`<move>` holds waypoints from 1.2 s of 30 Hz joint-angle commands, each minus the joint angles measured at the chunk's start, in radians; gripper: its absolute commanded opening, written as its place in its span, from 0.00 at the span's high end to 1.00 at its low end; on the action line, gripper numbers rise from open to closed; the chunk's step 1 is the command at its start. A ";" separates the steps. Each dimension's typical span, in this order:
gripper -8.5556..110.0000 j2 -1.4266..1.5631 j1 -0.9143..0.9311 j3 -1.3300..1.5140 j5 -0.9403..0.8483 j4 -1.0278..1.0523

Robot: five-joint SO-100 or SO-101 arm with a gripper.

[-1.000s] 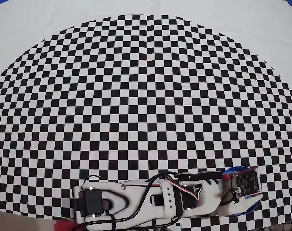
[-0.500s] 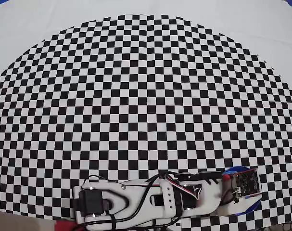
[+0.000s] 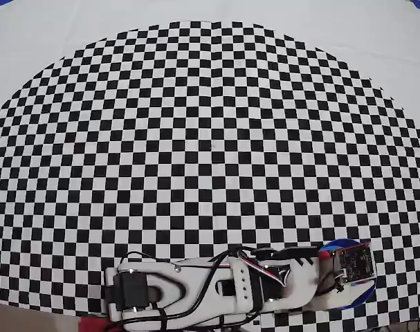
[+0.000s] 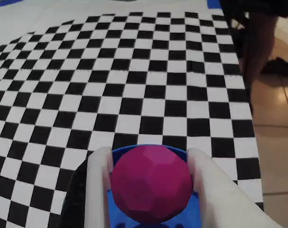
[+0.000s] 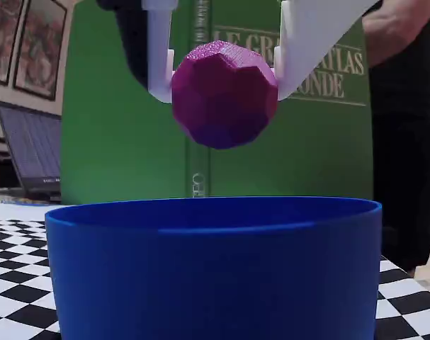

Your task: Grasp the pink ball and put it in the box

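Observation:
The pink ball (image 5: 225,93) is a faceted magenta sphere, hanging in the air just above the box (image 5: 215,227), a round bright blue container with a raised rim. My gripper (image 5: 223,95) is shut on the pink ball, one white finger (image 5: 160,71) on each side. In the wrist view the pink ball (image 4: 151,183) fills the gap between the white fingers (image 4: 98,185), with the blue box (image 4: 116,209) directly beneath. In the overhead view the arm lies along the bottom edge. The gripper end (image 3: 348,266) covers most of the box (image 3: 360,296), and the ball is hidden there.
The black-and-white checkered mat (image 3: 210,138) covers the table. Its right edge (image 4: 250,118) borders a tiled floor close to the box. Behind the box stand a large green book (image 5: 129,142), a laptop (image 5: 27,159) at left and a person (image 5: 406,142) at right.
The gripper end has shifted very slightly over the box. The ball stays held between the fingers.

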 commanded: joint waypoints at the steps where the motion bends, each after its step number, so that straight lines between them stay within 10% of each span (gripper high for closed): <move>1: 0.93 0.021 -0.002 0.008 -0.008 0.008; 36: 0.93 0.020 -0.021 0.009 -0.008 0.086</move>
